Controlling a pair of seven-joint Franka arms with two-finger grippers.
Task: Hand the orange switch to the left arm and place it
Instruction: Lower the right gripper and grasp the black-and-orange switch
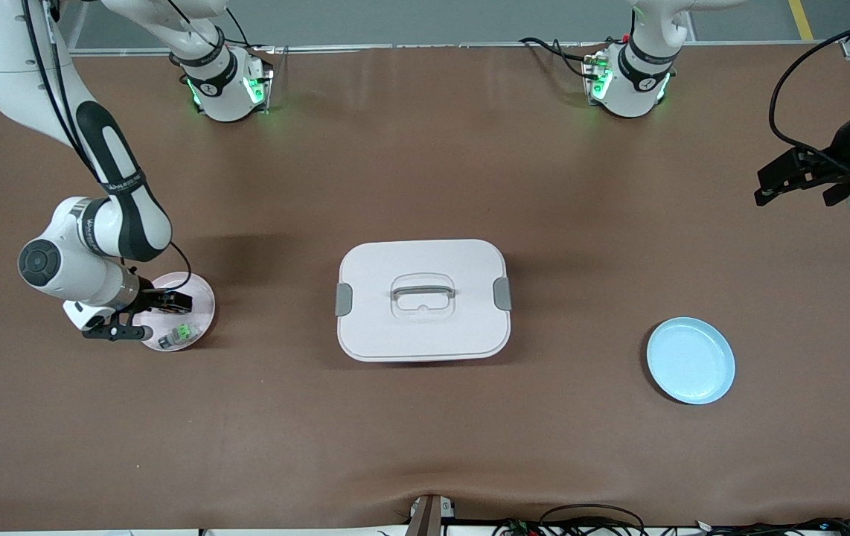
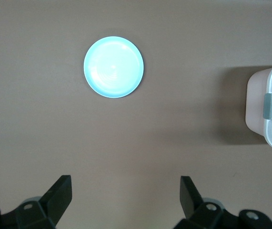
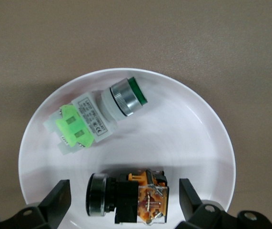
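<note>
Two switches lie on the pink plate [image 1: 198, 286] at the right arm's end of the counter [image 1: 425, 447]: the orange switch [image 3: 128, 198] on its side, and a green-capped one [image 3: 97, 117] beside it. The right tool [image 1: 149, 316] hangs low over that plate, fingers spread to either side of the orange switch, likely set to pinch it. The box [image 1: 423, 299] sits mid-counter between the plates, so any handover must clear it. The left tool [image 1: 804, 179] waits, spread, high over its own end, with the blue plate [image 1: 691, 360] below it as the probable destination.
</note>
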